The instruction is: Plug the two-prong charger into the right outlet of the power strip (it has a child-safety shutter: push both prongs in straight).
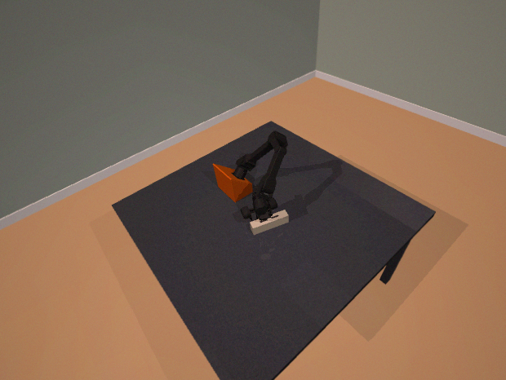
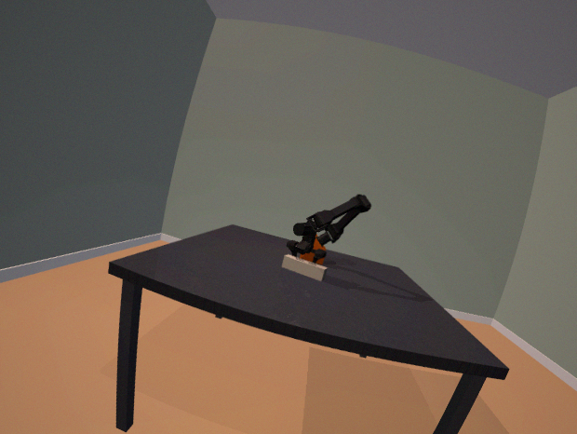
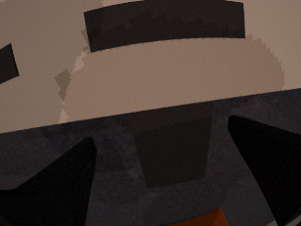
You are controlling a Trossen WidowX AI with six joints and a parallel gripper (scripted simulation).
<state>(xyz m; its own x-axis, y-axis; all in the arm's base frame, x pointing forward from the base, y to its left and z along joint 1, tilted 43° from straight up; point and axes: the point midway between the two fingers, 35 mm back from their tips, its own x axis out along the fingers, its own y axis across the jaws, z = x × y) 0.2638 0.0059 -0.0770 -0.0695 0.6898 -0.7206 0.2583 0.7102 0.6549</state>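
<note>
Top view: orange angular mount [image 1: 241,191] [image 2: 318,254] [image 3: 202,222] at about 10-11 o'clock from the power strip [image 1: 271,225] [image 2: 303,269] [image 3: 171,69] on the table [image 1: 228,261] [image 2: 223,275] [image 3: 114,162]. Black six-joint arm [image 1: 270,170] [image 2: 339,211] loops over and drops its wrist by the strip, presumably so the tool [image 1: 264,217] [image 2: 305,255] [image 3: 163,133] can work from above.

Wrist view, left to right: smaller visible bit of dark slot [image 3: 7,64] at 10 o'clock, one fingertip at 8, dark blocky shape [image 3: 174,157] at 6, long dark slot [image 3: 166,25] at 12, other fingertip at 3. Slots are probably the outlets; can't confirm which is "right".

Tool is released, fingers spread wide, nothing gripped. Dark shape may be the charger, just beside the strip's edge; can't verify, no prongs visible. If so, it's not in an outlet, and the spread fingers straddle it in view, which suits a grasp or regrasp.

Next, I'd confirm charger pose, grip square, align both prongs, push straight. Tilt risks the shutter blocking.
</note>
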